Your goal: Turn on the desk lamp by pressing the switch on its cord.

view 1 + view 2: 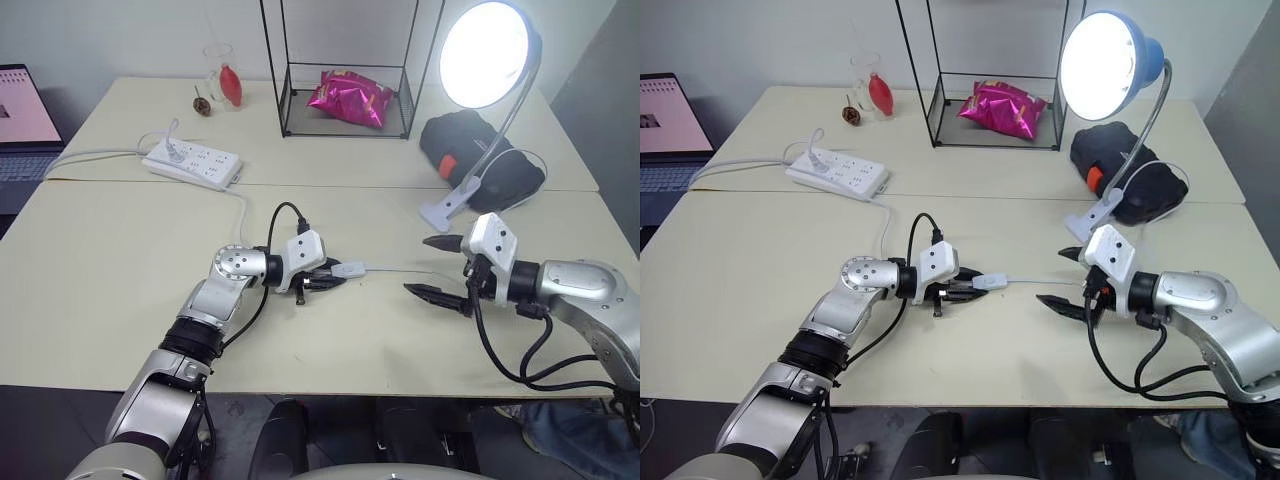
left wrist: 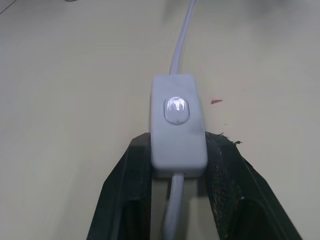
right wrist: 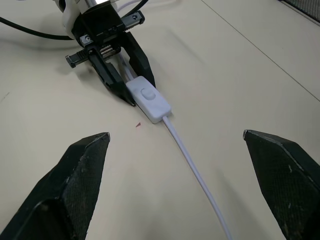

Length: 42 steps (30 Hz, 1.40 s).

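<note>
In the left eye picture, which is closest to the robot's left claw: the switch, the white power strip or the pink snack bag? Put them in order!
1. The switch: right at the left gripper, held between its fingers.
2. The power strip: farther back on the table, to the robot's left.
3. The pink snack bag: farthest, at the table's back inside the black wire frame.

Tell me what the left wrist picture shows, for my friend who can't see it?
A small white switch with a clear oval button lies on a beige table, its near end squeezed between the two black fingers of the left tool. Its thin white cord runs away across the table.
</note>
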Each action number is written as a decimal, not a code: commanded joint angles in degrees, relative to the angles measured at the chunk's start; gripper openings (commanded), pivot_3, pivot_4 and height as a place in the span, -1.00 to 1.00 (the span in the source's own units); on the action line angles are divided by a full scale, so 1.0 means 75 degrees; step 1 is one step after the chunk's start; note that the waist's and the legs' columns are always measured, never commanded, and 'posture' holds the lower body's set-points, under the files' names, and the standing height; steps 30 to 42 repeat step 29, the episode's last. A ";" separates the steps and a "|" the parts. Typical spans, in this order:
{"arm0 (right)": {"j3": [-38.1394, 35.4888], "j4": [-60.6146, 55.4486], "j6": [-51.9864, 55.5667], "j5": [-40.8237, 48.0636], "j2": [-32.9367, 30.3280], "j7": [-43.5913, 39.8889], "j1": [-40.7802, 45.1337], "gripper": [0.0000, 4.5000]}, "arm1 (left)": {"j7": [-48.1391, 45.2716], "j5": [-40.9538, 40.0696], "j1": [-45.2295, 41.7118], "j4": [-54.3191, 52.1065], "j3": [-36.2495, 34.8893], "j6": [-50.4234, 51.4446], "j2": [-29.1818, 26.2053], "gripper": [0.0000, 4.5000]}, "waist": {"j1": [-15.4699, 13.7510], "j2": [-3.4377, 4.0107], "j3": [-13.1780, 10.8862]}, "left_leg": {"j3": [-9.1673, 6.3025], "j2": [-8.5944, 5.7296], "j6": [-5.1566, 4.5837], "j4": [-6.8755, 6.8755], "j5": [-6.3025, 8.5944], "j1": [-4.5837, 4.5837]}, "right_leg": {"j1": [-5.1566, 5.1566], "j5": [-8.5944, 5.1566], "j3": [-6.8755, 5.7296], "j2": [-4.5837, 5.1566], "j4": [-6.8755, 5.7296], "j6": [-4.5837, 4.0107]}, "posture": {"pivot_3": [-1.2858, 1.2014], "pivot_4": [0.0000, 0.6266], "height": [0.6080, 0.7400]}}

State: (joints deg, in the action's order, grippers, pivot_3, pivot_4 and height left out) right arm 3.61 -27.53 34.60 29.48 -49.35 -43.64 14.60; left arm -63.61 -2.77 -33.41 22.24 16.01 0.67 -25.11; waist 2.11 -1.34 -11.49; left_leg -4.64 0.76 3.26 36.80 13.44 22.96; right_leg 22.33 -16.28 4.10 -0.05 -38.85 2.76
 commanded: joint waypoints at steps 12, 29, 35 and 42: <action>-0.0586 0.0458 -0.0816 0.0185 0.0075 -0.1413 0.0246 1.00 | 0.0780 -0.1542 0.1557 -0.4172 -0.2330 0.2315 -0.1492 0.93 | 0.0014 0.0001 -0.0003 | -0.0004 0.0004 0.0000 0.0000 0.0000 -0.0002 | 0.0000 0.0000 -0.0002 0.0004 -0.0005 -0.0001 | 0.03 -0.52 1.00; -0.1065 0.1625 -0.2036 -0.0065 -0.0543 -0.3204 0.0253 1.00 | 0.1093 -0.3016 0.3730 -0.6368 -0.4313 0.4395 -0.2963 0.93 | -0.0040 -0.0007 -0.0010 | 0.0012 0.0003 0.0002 0.0012 0.0001 -0.0011 | -0.0008 -0.0003 -0.0003 0.0024 -0.0003 -0.0003 | 0.03 -0.52 1.00; -0.1065 0.1625 -0.2036 -0.0065 -0.0543 -0.3204 0.0253 1.00 | 0.1093 -0.3016 0.3730 -0.6368 -0.4313 0.4395 -0.2963 0.93 | -0.0040 -0.0007 -0.0010 | 0.0012 0.0003 0.0002 0.0012 0.0001 -0.0011 | -0.0008 -0.0003 -0.0003 0.0024 -0.0003 -0.0003 | 0.03 -0.52 1.00; -0.1065 0.1625 -0.2036 -0.0065 -0.0543 -0.3204 0.0253 1.00 | 0.1093 -0.3016 0.3730 -0.6368 -0.4313 0.4395 -0.2963 0.93 | -0.0040 -0.0007 -0.0010 | 0.0012 0.0003 0.0002 0.0012 0.0001 -0.0011 | -0.0008 -0.0003 -0.0003 0.0024 -0.0003 -0.0003 | 0.03 -0.52 1.00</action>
